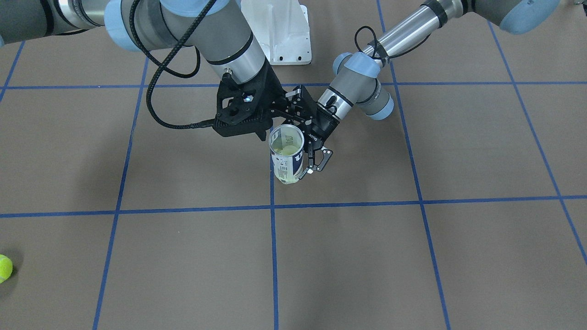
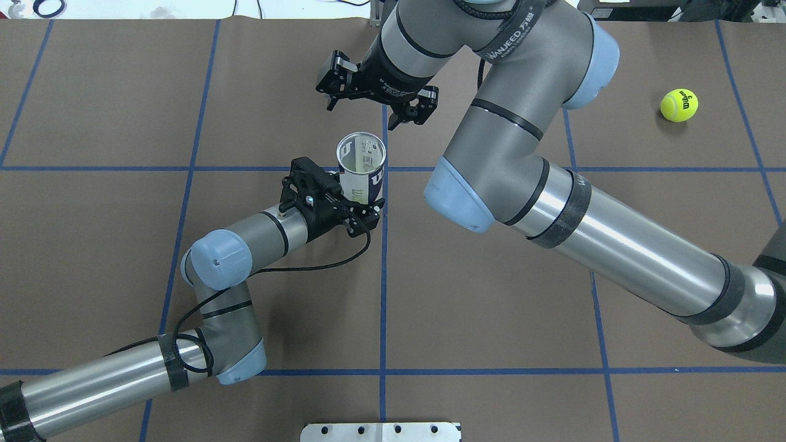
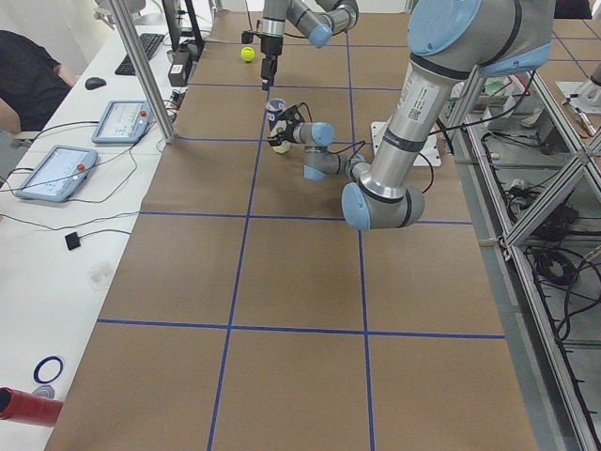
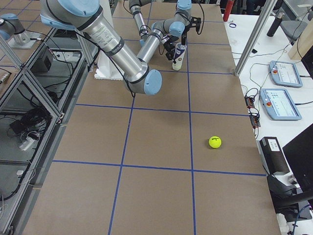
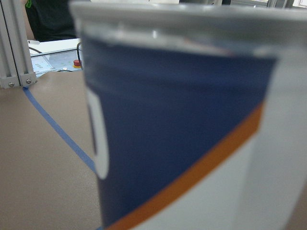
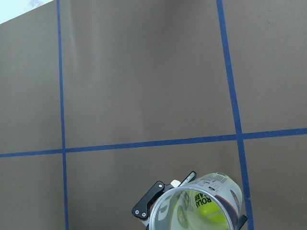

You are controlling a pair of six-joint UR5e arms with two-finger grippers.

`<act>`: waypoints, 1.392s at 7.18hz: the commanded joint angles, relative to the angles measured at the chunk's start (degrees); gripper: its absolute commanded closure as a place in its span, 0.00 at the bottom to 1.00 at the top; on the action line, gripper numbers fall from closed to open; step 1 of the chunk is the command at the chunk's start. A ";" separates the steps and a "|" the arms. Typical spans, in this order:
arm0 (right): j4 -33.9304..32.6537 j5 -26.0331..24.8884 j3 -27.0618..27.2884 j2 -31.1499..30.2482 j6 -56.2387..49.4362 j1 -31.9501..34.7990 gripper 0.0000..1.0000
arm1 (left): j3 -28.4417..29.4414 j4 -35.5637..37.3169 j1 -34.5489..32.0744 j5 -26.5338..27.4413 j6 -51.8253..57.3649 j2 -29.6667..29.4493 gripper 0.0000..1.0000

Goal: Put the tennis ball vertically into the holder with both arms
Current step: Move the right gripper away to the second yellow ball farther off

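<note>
The holder (image 2: 361, 164), a clear can with a navy and white label, stands upright on the table near the middle; it also shows in the front view (image 1: 288, 156). My left gripper (image 2: 362, 207) is open around its lower part, with one finger (image 1: 321, 160) showing beside it. The label fills the left wrist view (image 5: 182, 129). A tennis ball (image 6: 211, 213) lies inside the can, seen from above in the right wrist view. My right gripper (image 2: 363, 113) is open and empty, above and just beyond the can's mouth. A second tennis ball (image 2: 679, 105) lies on the table far right.
The white pedestal base (image 1: 284, 32) stands at the robot's side of the table. The second ball lies near the front view's left edge (image 1: 3, 268). Blue tape lines cross the brown mat. The right arm's elbow (image 2: 460, 196) hangs just right of the can.
</note>
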 commanded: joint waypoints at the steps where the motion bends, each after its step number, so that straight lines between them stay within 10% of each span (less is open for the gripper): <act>1: -0.85 1.73 0.53 -2.98 -4.26 4.51 0.01 | -0.09 0.01 -0.01 0.00 0.00 0.00 0.01; 10: -6.04 7.37 -7.43 -17.94 -47.39 25.34 0.01 | -0.79 -0.08 0.08 -0.09 -0.08 0.79 0.01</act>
